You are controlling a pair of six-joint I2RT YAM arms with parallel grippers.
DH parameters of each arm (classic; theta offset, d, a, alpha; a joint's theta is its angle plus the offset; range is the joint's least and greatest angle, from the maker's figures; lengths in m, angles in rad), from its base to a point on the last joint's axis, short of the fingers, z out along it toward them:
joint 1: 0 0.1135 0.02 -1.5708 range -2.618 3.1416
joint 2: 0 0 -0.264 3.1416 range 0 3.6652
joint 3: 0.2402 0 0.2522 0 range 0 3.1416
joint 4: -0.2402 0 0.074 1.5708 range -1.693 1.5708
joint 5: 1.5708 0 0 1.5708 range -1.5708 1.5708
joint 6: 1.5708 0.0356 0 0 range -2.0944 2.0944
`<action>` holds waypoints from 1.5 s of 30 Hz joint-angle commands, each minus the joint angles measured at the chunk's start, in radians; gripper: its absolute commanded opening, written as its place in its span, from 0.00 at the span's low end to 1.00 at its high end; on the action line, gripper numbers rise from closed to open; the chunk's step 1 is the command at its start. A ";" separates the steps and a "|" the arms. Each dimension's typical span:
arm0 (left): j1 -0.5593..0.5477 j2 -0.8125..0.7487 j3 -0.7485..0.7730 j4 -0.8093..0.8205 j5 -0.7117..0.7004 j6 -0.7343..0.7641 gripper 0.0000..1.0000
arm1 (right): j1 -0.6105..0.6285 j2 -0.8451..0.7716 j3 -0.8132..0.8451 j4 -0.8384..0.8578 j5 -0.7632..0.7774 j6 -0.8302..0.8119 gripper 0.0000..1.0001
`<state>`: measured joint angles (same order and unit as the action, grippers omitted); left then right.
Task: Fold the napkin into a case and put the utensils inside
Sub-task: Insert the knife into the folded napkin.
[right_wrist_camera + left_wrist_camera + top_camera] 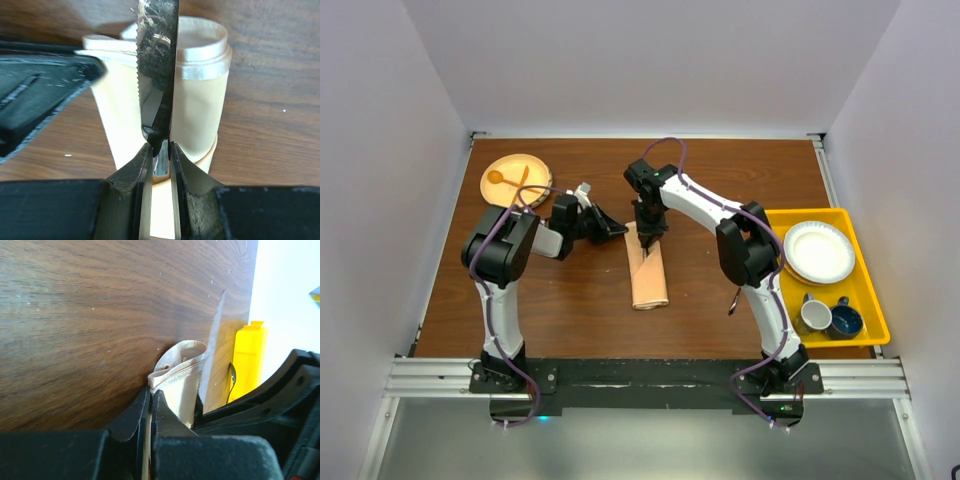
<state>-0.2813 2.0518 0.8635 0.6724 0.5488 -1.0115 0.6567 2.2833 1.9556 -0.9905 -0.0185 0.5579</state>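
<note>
Presently pinching the lip of the case (648,275), flat on the table (740,180), in the tightly closed left claw (151,396) and clamping the knife (157,75) in the narrow-set right claw (160,148), handle end at the mouth — liable to snag it on satin or miss the pocket through a collapsing lip.
</note>
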 commanded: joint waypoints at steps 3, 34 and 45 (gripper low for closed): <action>0.025 -0.019 -0.008 -0.045 -0.067 0.036 0.00 | 0.012 -0.085 -0.035 -0.020 -0.020 0.010 0.00; 0.031 -0.028 -0.008 -0.043 -0.044 0.063 0.00 | -0.012 0.024 0.173 0.009 0.080 -0.049 0.40; 0.031 -0.021 -0.003 -0.045 -0.038 0.068 0.00 | -0.019 0.094 0.219 0.032 0.083 -0.069 0.38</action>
<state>-0.2626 2.0472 0.8635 0.6666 0.5461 -0.9867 0.6388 2.3764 2.1147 -0.9791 0.0372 0.5064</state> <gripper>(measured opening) 0.030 0.381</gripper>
